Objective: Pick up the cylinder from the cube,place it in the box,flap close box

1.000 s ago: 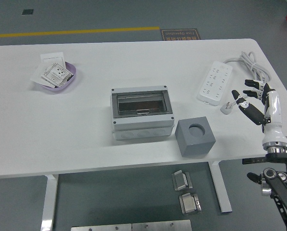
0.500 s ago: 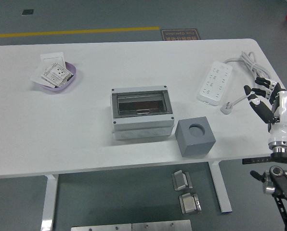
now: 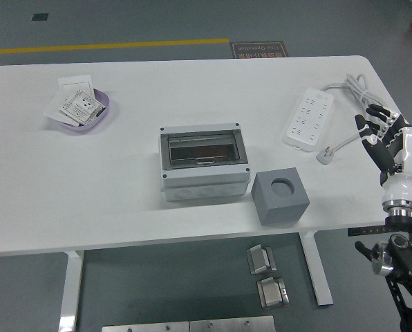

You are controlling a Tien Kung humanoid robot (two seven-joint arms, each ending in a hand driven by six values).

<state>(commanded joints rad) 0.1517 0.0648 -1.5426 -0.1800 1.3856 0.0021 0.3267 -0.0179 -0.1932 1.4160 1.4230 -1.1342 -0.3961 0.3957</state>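
A grey cube [image 3: 281,198] with a round hole in its top stands on the white table [image 3: 123,173], front right of centre. The hole looks dark and no cylinder shows. A grey box [image 3: 203,163] with a dark see-through flap lying flat over its top sits just left of the cube. My right hand [image 3: 386,138] hangs over the table's right edge, well right of the cube, fingers spread and holding nothing. My left arm is out of view.
A white power strip [image 3: 309,119] with its cable and plug [image 3: 326,155] lies at the back right, close to my right hand. A purple dish [image 3: 81,111] holding paper packets sits at the back left. Metal parts lie on the floor below the table.
My right hand has moved to the right and slightly back, away from the cube and the plug. Nothing on the table has moved.
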